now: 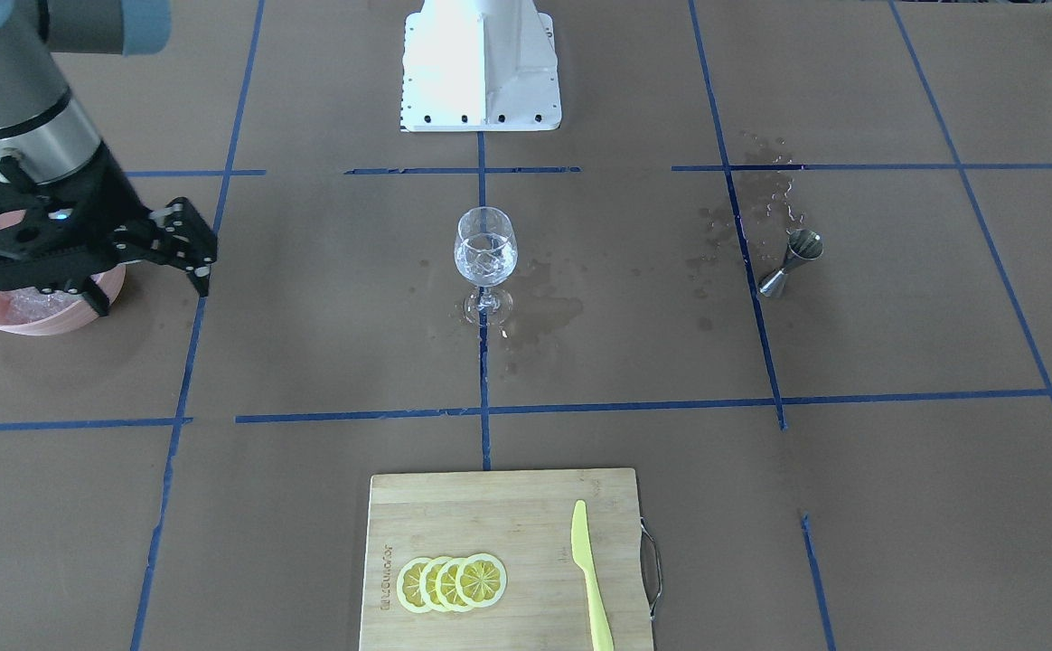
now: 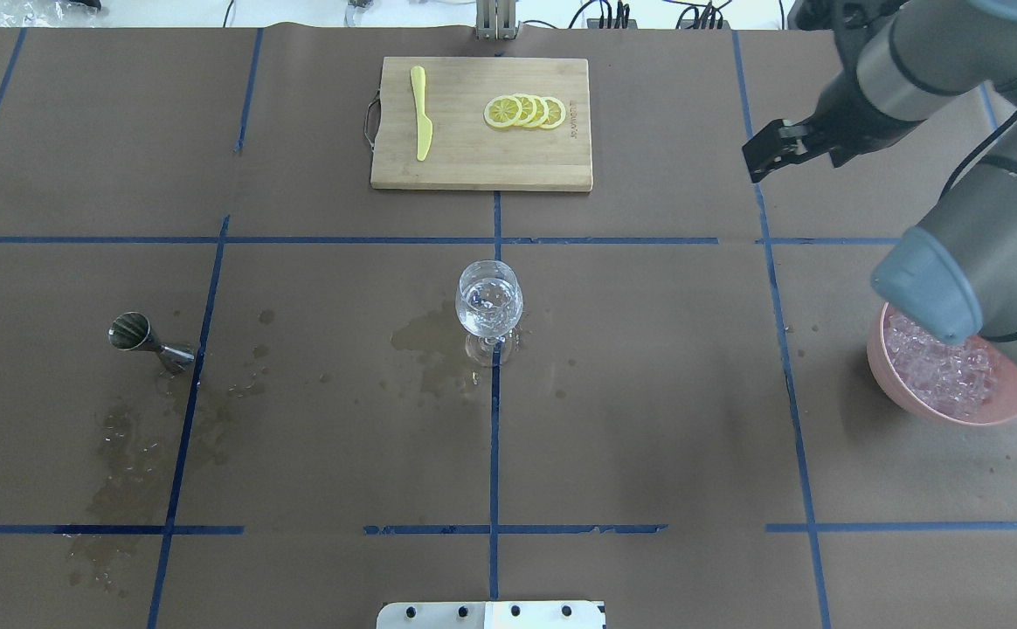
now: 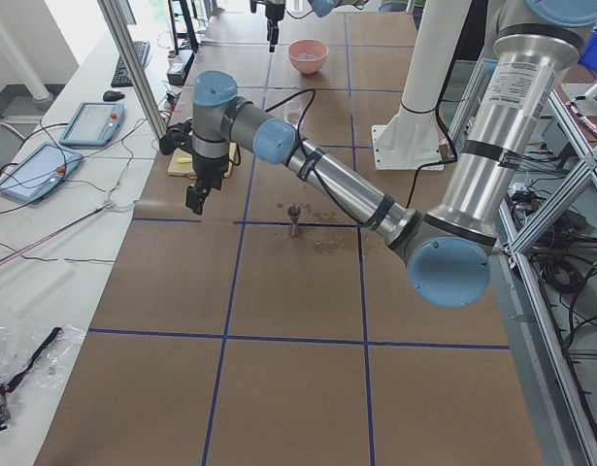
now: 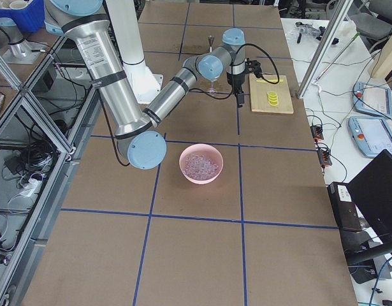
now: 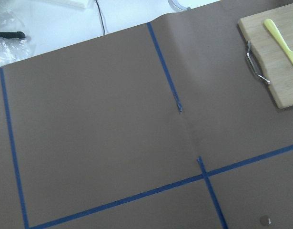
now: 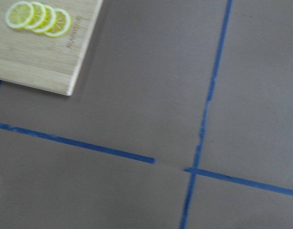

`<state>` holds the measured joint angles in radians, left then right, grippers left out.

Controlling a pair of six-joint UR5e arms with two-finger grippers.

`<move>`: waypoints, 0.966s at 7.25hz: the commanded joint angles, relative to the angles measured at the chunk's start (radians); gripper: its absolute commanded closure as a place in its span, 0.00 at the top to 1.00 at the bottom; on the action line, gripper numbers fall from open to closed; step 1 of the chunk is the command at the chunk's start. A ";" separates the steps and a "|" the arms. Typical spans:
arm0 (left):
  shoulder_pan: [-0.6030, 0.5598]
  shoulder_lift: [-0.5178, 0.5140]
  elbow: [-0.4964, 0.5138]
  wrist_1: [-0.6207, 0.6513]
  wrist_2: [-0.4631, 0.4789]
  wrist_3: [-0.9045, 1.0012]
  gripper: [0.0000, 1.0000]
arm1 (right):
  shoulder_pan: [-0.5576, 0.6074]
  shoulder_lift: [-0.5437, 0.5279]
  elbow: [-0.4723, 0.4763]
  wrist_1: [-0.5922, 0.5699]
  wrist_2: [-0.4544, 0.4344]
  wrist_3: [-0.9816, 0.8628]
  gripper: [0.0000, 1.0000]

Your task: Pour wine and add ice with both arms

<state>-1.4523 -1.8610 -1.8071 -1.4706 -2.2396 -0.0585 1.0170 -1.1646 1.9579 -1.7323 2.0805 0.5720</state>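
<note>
Hovering: black two-finger right claw (image 2: 753,162) toward the far right corner of the brown desk (image 2: 648,393); spread unclear.
Left claw (image 3: 195,202): over the left part of the desk; spread wide.

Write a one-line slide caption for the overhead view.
Glass mid-table amid spills; jigger left, bowl of ice right, right tool hovering beyond.

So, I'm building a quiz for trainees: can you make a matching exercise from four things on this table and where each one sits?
Things:
1. wine glass
2. jigger
3. ice
4. lemon slices

Places:
A. on the cutting board
B. in the pink bowl
C. on a blue tape line at mid-table
D. on the robot's left half of the table

Pairs: 1-C, 2-D, 3-B, 4-A
</note>
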 commanded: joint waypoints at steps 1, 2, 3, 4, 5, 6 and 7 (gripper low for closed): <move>-0.094 0.025 0.110 0.001 -0.006 0.086 1.00 | 0.165 -0.114 -0.028 -0.044 0.111 -0.278 1.00; -0.117 0.095 0.114 -0.004 -0.008 0.154 1.00 | 0.252 -0.174 -0.049 -0.043 0.180 -0.408 1.00; -0.137 0.121 0.123 -0.004 -0.035 0.196 1.00 | 0.325 -0.238 -0.072 -0.039 0.214 -0.531 1.00; -0.154 0.187 0.130 -0.005 -0.070 0.263 1.00 | 0.375 -0.309 -0.097 -0.033 0.223 -0.675 1.00; -0.154 0.228 0.141 -0.005 -0.105 0.305 1.00 | 0.434 -0.370 -0.108 -0.033 0.222 -0.742 1.00; -0.154 0.255 0.146 -0.007 -0.109 0.304 1.00 | 0.448 -0.410 -0.114 -0.030 0.230 -0.742 1.00; -0.154 0.263 0.150 -0.007 -0.106 0.302 1.00 | 0.448 -0.396 -0.134 -0.030 0.227 -0.721 1.00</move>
<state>-1.6050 -1.6221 -1.6638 -1.4766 -2.3404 0.2366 1.4489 -1.5456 1.8444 -1.7639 2.3057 -0.1482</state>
